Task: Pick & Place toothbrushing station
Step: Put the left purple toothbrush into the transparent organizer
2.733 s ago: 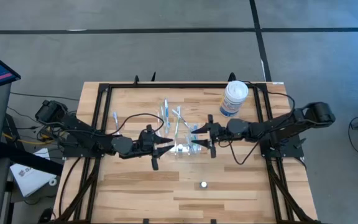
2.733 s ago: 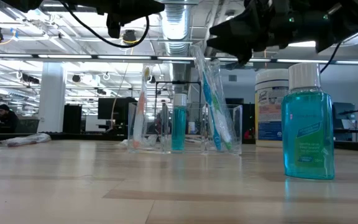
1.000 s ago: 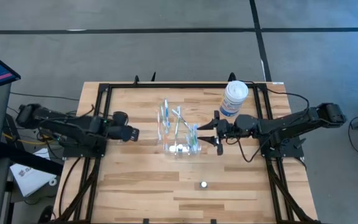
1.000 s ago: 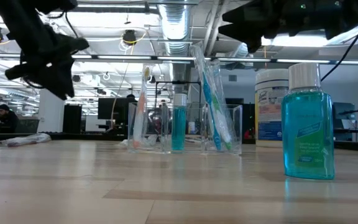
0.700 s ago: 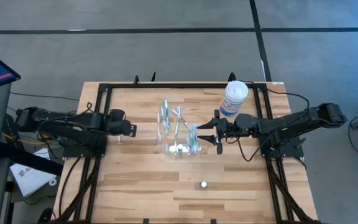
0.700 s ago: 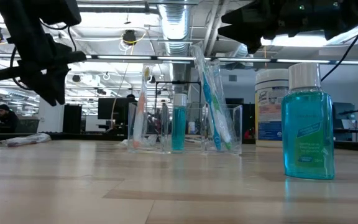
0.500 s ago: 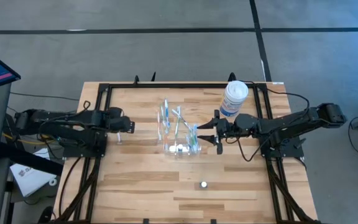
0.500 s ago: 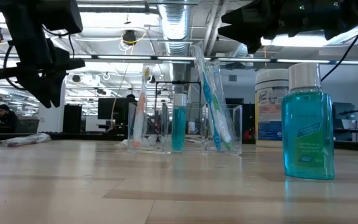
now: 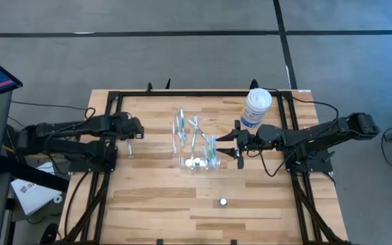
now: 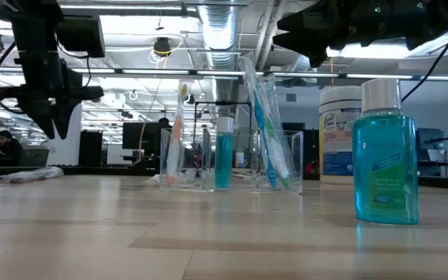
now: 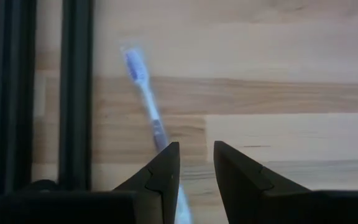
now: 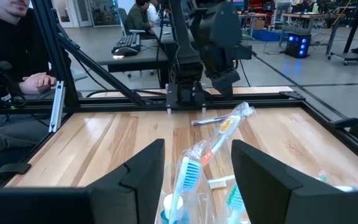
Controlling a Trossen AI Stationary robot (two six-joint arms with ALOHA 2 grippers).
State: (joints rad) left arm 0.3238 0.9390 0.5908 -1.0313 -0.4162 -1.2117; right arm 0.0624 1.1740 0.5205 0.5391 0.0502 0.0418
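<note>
The toothbrushing station (image 9: 197,162) is a clear holder at mid-table. Several white-and-blue toothbrushes (image 9: 194,133) stand in it, leaning on its walls, beside a small clear tube with blue content (image 10: 224,152). One loose toothbrush (image 11: 146,93) lies flat on the table near the left frame rail (image 9: 129,148). My left gripper (image 11: 196,168) hangs open right above its handle, pointing steeply down (image 9: 136,131). My right gripper (image 9: 231,145) is open and level, just right of the holder and apart from it. Bagged toothbrushes (image 12: 194,165) show beyond its fingers.
A large white tub (image 9: 256,107) stands at the far right. A blue mouthwash bottle (image 10: 386,155) stands near the front edge, its cap seen from above (image 9: 223,201). A black frame (image 9: 107,109) rims the table. People sit beyond the table (image 12: 14,56).
My left gripper has swung left and a little toward the table's far edge, tipping from slanted to steeply downward, and now hangs over the loose toothbrush.
</note>
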